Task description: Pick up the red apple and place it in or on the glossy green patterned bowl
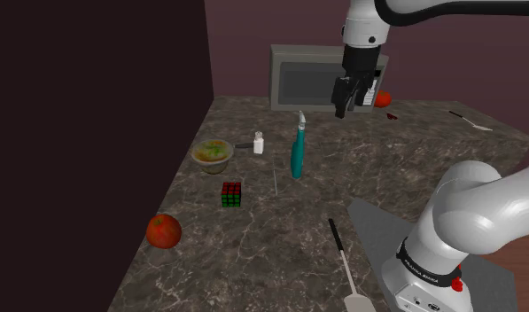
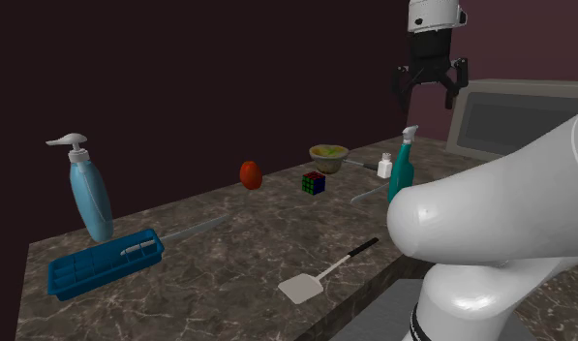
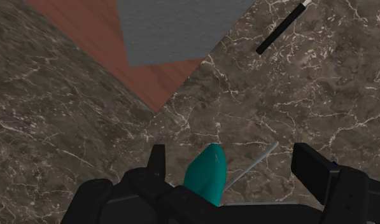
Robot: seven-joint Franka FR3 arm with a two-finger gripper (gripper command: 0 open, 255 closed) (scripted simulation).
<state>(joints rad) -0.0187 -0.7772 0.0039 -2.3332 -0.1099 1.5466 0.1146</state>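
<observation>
My hand hangs spread and pinching nothing, high over the bench. Below it, nearly under my fingers, a teal spray bottle stands upright. Beyond that is a small white bottle, then the green patterned bowl and a coloured cube. Farthest from my hand, the red apple rests near the bench's edge, well apart from the bowl.

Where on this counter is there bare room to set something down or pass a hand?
Bare counter lies between the apple, cube and spatula, and again between the spray bottle and the knife. It is crowded around the bowl, where the shaker, spray bottle and cube stand close.
</observation>
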